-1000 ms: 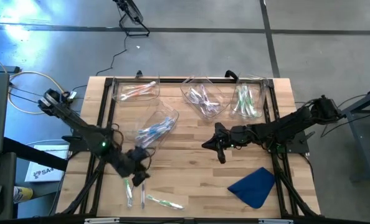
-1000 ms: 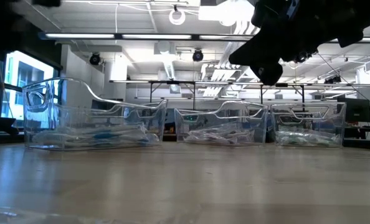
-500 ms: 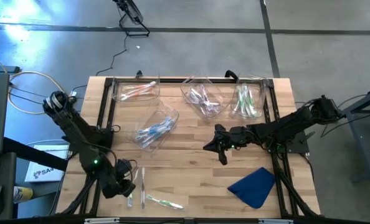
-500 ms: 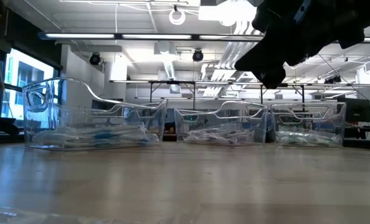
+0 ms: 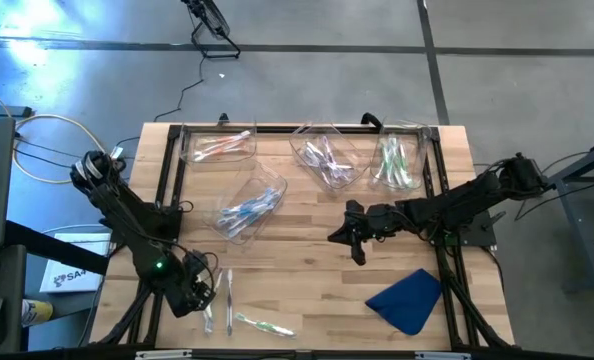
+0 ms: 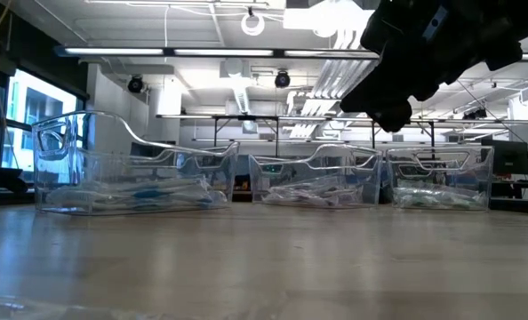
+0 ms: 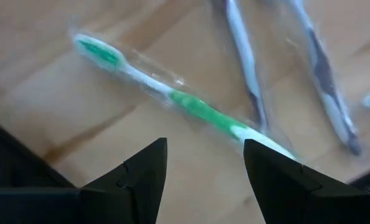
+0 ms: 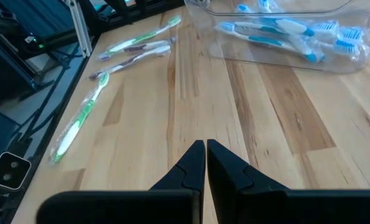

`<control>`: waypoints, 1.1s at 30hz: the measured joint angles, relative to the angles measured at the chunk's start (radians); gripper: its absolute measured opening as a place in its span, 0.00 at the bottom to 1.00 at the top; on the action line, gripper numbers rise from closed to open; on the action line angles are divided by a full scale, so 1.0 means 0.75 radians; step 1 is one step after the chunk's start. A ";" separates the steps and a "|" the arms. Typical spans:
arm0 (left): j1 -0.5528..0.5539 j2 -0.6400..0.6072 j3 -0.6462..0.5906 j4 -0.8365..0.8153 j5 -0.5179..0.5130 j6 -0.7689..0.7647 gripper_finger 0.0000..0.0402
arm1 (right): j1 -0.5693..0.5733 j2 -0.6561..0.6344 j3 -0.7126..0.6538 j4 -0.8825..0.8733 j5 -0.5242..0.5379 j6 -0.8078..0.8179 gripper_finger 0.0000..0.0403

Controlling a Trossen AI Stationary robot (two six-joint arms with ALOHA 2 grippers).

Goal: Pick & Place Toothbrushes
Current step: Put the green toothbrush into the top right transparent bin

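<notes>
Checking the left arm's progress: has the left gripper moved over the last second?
Yes. The left gripper has moved toward the table's near-left corner, away from the blue-brush bin, beside the loose toothbrushes.

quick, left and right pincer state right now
left pincer: open, empty, over a green toothbrush
right pincer: shut, holding nothing

Just ahead of the black left gripper [image 7: 203, 180] lies a white toothbrush [image 7: 172, 98] with green bristles and a green grip, on pale wood table [image 5: 307, 260]. Beyond the black right gripper [image 8: 205, 163], blue-and-white toothbrushes [image 8: 291, 31] fill a clear bin [image 8: 334, 56]. A blue cloth [image 5: 407, 298] lies on the table's near-right side.
</notes>
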 joint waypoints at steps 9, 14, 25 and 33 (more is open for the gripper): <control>0.000 0.091 -0.001 -0.019 -0.045 0.004 0.51 | 0.000 0.000 0.000 -0.008 0.003 0.010 0.02; 0.001 0.163 -0.001 -0.013 -0.044 0.003 0.51 | 0.000 0.000 0.000 -0.008 0.003 0.010 0.02; 0.001 0.258 -0.001 0.110 -0.068 0.078 0.51 | 0.000 0.000 -0.001 -0.027 0.003 0.010 0.02; 0.001 0.258 -0.001 0.101 -0.094 0.145 0.51 | 0.000 0.000 -0.001 -0.026 0.003 0.010 0.02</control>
